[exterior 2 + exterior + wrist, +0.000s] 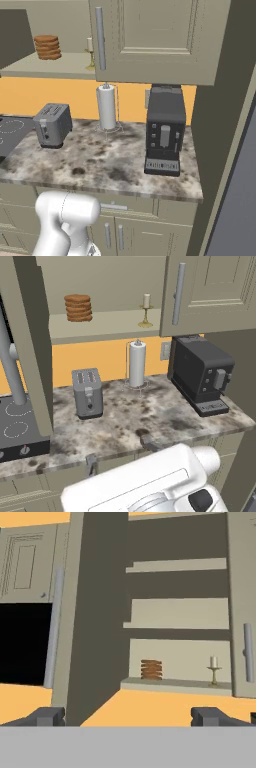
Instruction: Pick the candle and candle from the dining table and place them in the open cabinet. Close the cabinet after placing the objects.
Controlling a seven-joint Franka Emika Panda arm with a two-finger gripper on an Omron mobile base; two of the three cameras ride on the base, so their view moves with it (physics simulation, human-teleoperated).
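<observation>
1. Your claw (pixel 128 716) is released, tips wide apart with nothing between them, aimed up at the open cabinet (pixel 177 614).
2. On the surface (pixel 150 421) below, a toaster (pixel 87 392) sits near the left edge; a towel roll (pixel 137 363) and a coffee machine (pixel 201 373) stand along the back.
3. One brass candle (pixel 146 310) stands on the cabinet's bottom shelf toward the right, well apart from a stack of cookies (pixel 78 307).
4. Judging by this, the first placement looks done; you'd next drive back for the second candle.
5. No readable writing or brand anywhere.
</observation>
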